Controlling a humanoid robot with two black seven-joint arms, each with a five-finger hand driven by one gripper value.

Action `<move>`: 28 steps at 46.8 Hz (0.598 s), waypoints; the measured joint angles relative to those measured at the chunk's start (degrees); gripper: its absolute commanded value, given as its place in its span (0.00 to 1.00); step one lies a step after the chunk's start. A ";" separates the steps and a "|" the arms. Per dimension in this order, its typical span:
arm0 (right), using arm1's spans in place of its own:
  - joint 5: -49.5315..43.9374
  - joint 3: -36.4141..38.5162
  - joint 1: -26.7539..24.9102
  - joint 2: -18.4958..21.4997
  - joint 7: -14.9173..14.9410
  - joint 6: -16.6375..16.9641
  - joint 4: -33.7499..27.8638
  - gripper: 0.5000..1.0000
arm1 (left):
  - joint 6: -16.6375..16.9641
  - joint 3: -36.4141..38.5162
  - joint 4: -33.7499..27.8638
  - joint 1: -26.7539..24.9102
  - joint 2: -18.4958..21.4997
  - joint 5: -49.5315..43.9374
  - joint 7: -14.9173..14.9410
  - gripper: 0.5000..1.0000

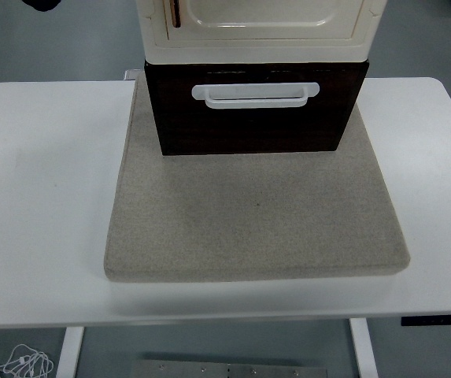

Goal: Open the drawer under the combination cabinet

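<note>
Dark brown, the drawer (255, 126) sits closed under the cream cabinet (260, 30) at the far middle of the counter (44, 197), on a grey felt mat (255, 216) (its white handle (256, 94) faces forward). No robot hand shows, so the fingers' state cannot be told.

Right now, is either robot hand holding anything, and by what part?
Nothing is held; neither hand is in view, and the drawer's white handle is untouched.
</note>
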 measured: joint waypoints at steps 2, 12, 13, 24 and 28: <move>0.00 0.00 -0.01 0.00 0.00 0.00 0.00 0.85 | 0.00 2.59 -0.14 -0.96 -0.07 -0.02 -0.02 1.00; 0.00 0.00 0.00 0.00 0.01 0.00 0.00 0.85 | 0.08 11.41 -2.66 -3.83 -0.54 -0.07 0.69 1.00; 0.00 0.00 0.00 0.00 0.00 0.00 0.00 0.85 | 0.08 12.59 -3.08 -4.36 -0.54 -0.08 0.81 1.00; 0.00 0.00 0.00 0.00 -0.01 0.00 0.00 0.85 | 0.11 24.73 -6.03 -10.55 -0.53 -0.51 0.95 1.00; 0.00 0.00 0.00 0.00 -0.01 0.00 0.00 0.85 | 0.10 28.39 -5.87 -13.33 -1.15 -0.88 0.95 1.00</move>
